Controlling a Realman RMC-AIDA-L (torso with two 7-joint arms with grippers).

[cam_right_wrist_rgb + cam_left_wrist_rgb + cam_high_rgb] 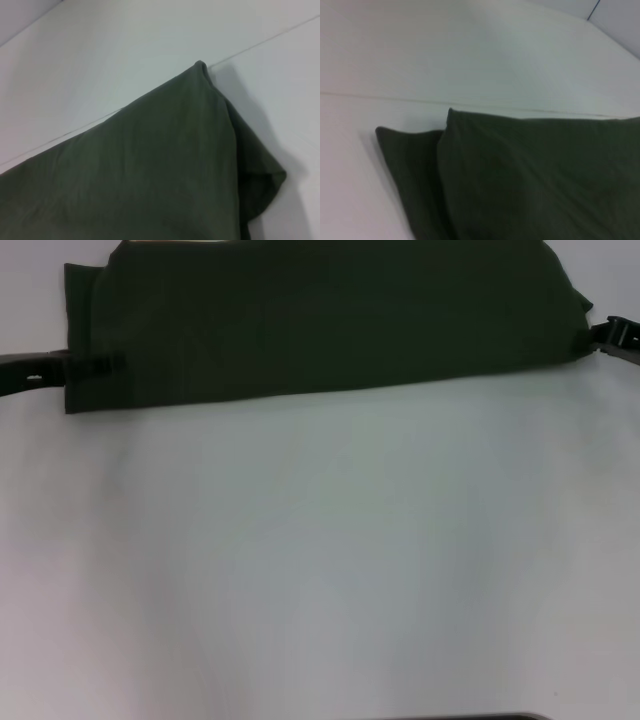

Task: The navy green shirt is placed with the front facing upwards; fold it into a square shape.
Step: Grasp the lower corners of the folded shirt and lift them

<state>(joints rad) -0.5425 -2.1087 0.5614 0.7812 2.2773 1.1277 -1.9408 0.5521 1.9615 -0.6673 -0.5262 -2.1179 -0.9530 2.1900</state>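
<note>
Shirt (330,320) spread as a wide dark green band on white table (320,560), folded over, plain cloth up, far from the body. Left gripper (108,366) just above its near left corner; right gripper (600,336) at its right edge. Cannot tell whether either set of jaws is pinching cloth or apart. Soft, light, limp cotton by the look; likely to sag and crease between both tools. Best held at doubled corners, just ahead of each tool, catching all layers.

White table (330,560), the folded navy green shirt (330,320) flat along its far edge.
</note>
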